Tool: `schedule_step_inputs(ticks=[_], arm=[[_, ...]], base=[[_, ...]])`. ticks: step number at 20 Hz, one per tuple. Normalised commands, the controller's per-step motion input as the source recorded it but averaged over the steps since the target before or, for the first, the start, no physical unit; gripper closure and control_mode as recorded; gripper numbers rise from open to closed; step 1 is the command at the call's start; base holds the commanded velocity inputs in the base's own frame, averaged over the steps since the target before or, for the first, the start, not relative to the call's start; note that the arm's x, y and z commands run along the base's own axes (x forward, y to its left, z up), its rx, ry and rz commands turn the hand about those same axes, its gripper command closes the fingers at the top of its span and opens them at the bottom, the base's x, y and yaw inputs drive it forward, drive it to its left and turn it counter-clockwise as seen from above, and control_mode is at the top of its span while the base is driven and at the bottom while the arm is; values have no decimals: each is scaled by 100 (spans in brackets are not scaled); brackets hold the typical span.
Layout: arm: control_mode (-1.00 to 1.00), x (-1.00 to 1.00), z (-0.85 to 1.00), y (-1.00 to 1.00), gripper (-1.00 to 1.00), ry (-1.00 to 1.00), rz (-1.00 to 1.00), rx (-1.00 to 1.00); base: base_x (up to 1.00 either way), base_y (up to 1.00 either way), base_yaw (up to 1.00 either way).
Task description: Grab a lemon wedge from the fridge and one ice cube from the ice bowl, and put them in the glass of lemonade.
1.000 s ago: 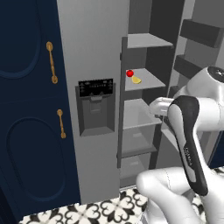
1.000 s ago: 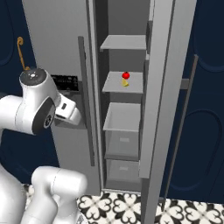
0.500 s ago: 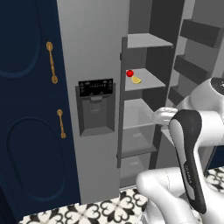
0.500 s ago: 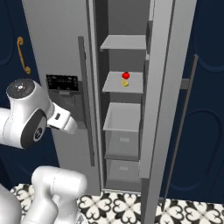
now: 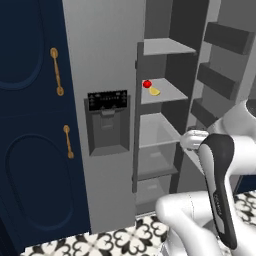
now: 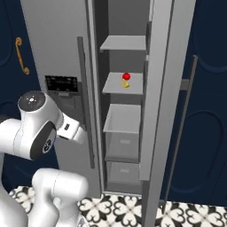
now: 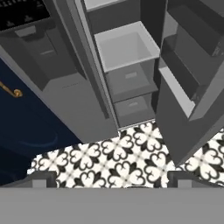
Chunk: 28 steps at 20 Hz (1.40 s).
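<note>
The fridge [image 5: 107,65] stands with its right door swung open; the lemon wedge [image 5: 155,91] (beside a small red ball [image 5: 147,84]) rests on a middle shelf [image 6: 133,86]. The gripper [image 7: 112,179] points at the patterned floor [image 7: 118,159], fingers spread wide, holding nothing.

The fridge [image 5: 105,60] has its right door [image 6: 166,88] swung wide open, so I can reach in from the front. The lemon wedge [image 5: 155,91] sits on a middle shelf [image 5: 167,92] with open air above it. A small red ball [image 5: 147,84] touches it on the left. The door's racks [image 5: 217,80] stick out on my right.
</note>
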Motion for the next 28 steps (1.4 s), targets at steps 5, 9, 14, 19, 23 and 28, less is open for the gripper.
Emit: schedule_step_inputs(ticks=[5, 9, 14, 19, 23, 28], arm=[[100, 0, 0, 0, -100, 0, 0, 0], [100, 0, 0, 0, -100, 0, 0, 0], [100, 0, 0, 0, -100, 0, 0, 0], [100, 0, 0, 0, -100, 0, 0, 0], [100, 0, 0, 0, -100, 0, 0, 0], [100, 0, 0, 0, -100, 0, 0, 0]], base=[[18, -48, -1], [58, -1, -18], [62, -2, -23], [87, -1, -20], [86, -7, -15], [35, -9, -3]])
